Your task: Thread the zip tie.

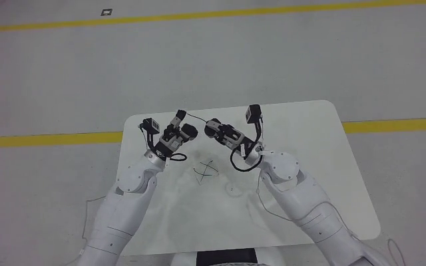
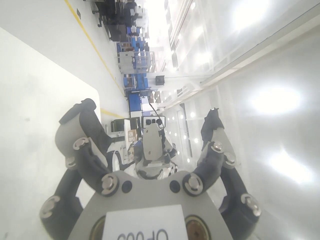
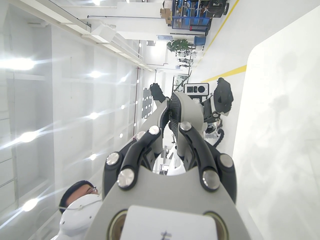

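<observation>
Zip tie point(image 1: 195, 117): a thin dark strip held in the air over the far half of the table point(image 1: 313, 133), between the two grippers. One end sits at the tips of the right gripper point(image 1: 212, 125). The free length slants away from there, past the left gripper point(image 1: 188, 124). Which end carries the head cannot be told.

Right gripper, own wrist view point(image 3: 172, 106): the fingers are pressed together. The strip is hidden there, but in the left wrist view it starts at these fingertips point(image 2: 153, 109), so the grip is judged to be clamped on one end of it. Pinching at the end likely leaves most of the strip free to bend and be steered.

Left gripper, own wrist view point(image 2: 150, 111): the fingers point(image 2: 86, 106) are spread wide with nothing between them. It faces the right gripper head-on and close. This pose appears meant to offer the free length to the waiting jaws.

Both grippers are well clear of the tabletop, probably so the strip hangs unobstructed with room to curl it.

On the table, nearer the robot and well apart from both grippers, lies a small tangle of thin dark strips point(image 1: 206, 171). A small pale object point(image 1: 231, 190) lies near it.

Stage, as judged: early, since no closed loop shows in the held strip. The next move calls for the left gripper to close on the free length. The likely hazard is that so thin a strip flexes aside.
</observation>
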Available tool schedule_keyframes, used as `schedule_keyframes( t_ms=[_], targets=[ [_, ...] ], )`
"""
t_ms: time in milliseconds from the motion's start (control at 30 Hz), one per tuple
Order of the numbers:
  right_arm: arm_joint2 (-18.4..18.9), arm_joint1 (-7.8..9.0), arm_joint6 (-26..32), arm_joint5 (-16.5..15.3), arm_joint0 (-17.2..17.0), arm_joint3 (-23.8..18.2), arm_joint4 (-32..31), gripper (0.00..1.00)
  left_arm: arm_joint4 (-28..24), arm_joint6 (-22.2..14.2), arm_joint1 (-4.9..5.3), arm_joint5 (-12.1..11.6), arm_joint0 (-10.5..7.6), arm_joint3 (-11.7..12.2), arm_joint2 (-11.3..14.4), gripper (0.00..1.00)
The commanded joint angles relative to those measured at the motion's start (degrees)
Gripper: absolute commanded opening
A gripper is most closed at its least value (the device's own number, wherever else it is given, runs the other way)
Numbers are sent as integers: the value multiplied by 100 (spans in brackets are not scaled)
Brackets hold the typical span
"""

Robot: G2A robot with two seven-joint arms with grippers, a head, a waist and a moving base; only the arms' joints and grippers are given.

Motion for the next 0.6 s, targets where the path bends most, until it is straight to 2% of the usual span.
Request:
schedule_keyframes(
  t_ms=[0, 33, 67, 133, 167, 233, 267, 500, 533, 567],
  targets=[
    [116, 33, 381, 16, 1, 32, 131, 0, -132, -799, 85, 115, -31, 69, -286, 100],
    [157, 44, 576, 7, -2, 43, 242, 0, -320, -1047, 112, 148, -26, 125, -405, 100],
    [212, 63, 809, -6, 3, 90, 312, 0, -503, -1481, 152, 247, -54, 203, -537, 100],
    [254, 88, 1154, -1, 31, 158, 352, 0, -596, -2028, 210, 272, -120, 356, -705, 100],
    [254, 98, 1397, 47, 44, 227, 447, 0, -885, -2435, 230, 401, -167, 446, -758, 100],
    [253, 112, 1693, 65, 119, 326, 468, 0, -1013, -3022, 271, 467, -273, 610, -818, 100],
    [252, 115, 1718, 60, 135, 337, 439, 0, -983, -3203, 285, 456, -308, 670, -825, 100],
    [248, 112, 1702, 58, 118, 331, 485, 0, -983, -3203, 285, 456, -308, 670, -825, 100],
    [206, 88, 1782, 42, 43, 321, 884, 0, -894, -3143, 290, 493, -284, 672, -786, 100],
    [193, 90, 1892, 55, 70, 394, 909, 0, -970, -3264, 293, 564, -286, 665, -754, 100]
  ],
)
